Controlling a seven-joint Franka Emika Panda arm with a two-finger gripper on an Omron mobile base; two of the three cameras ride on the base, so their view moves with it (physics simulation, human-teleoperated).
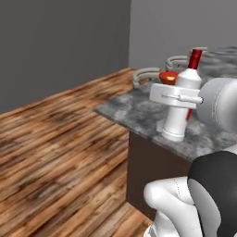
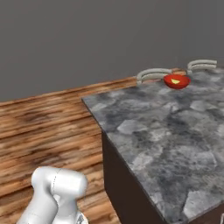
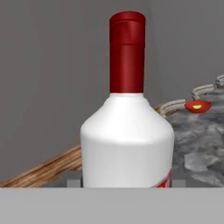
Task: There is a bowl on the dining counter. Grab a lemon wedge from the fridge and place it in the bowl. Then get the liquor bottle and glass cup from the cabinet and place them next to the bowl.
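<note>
Hand view first: liquor bottle square in front, white body and red neck, long axis upright, pinched between the dark fingertips low at its sides. Pincer clamped round the bottle's mid-body in the left base view, set fairly wide because of that broad body. Bottle base hanging in the air short of the near edge of the grey stone tabletop. Farther along, well apart from the bottle, red bowl near the far edge, something yellow inside, probably the lemon wedge. Bowl lies beyond the bottle and to its right in the hand view. Judged next: carry the bottle over the tabletop toward the bowl, keep it upright, set down beside it.
</note>
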